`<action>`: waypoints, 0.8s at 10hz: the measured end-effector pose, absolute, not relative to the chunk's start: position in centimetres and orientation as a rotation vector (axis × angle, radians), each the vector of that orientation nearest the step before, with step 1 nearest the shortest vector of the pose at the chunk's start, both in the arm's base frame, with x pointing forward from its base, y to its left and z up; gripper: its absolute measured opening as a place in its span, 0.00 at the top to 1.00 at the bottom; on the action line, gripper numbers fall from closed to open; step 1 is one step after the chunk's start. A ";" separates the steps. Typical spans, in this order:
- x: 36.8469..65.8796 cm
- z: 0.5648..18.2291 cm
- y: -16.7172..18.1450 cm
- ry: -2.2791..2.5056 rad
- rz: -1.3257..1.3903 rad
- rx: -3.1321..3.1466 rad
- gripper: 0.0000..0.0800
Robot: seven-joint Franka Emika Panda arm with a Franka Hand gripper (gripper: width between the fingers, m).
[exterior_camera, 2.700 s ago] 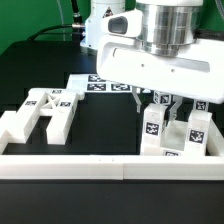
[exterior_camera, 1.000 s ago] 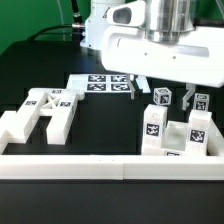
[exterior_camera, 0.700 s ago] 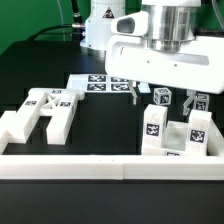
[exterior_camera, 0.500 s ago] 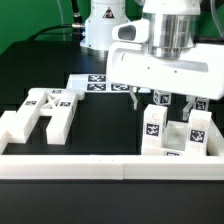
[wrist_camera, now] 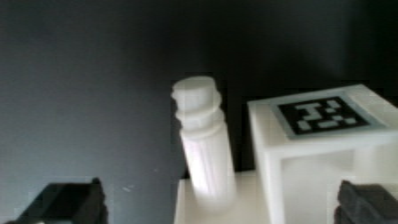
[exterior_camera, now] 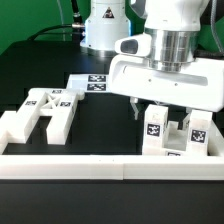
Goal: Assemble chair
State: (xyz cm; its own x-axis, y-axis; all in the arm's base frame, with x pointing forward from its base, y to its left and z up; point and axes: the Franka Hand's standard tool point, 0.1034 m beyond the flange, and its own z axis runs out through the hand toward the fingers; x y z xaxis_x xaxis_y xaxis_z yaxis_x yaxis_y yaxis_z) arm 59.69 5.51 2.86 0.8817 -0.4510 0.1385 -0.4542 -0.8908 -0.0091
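Split into two lots on the black tabletop (exterior_camera: 100, 125), both close to the edge lined by the white rail (exterior_camera: 70, 165).

Toward the corner at the exterior view's right, just behind the rail: an upright cluster of chair pieces (exterior_camera: 152, 128), long axes vertical, tags facing the camera and upward. Toward the corner at the exterior view's left: an H-shaped piece (exterior_camera: 45, 110) lying flat, long bars running away from the rail at a slight slant, tags face up. All matte white, most of them chunky and square-edged, marked with square black-and-white tags.

From the wrist camera: a round-topped post (wrist_camera: 205, 130) standing on end, just beside a tagged block (wrist_camera: 320, 120) with its tag on the top face. Blurred; contact between post and block impossible to judge.

Above the cluster: the gripper (exterior_camera: 160, 112), spread most of the way open and holding nothing, dark fingers (exterior_camera: 133, 108) hanging to either side. In the wrist view, only the fingertips (wrist_camera: 71, 200), cut off by the frame, with the post between them.

Hidden behind the white hand: the cluster's upper middle and back. Hidden behind the rail: its base. At the far edge, partly covered by the arm: the marker board (exterior_camera: 95, 82).
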 end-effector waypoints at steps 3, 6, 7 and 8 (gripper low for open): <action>59.8 2.9 5.1 -0.686 0.216 3.030 0.19; 59.3 1.3 4.6 -0.661 0.208 3.024 0.19; 59.2 1.1 4.6 -0.659 0.202 3.023 0.19; 59.1 0.9 4.5 -0.657 0.199 3.022 0.19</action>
State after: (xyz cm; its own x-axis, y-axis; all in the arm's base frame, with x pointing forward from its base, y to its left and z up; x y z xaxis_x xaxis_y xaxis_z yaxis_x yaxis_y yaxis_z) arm 59.12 4.54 0.90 0.9018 -0.4107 0.1343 -0.4162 -0.9092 0.0147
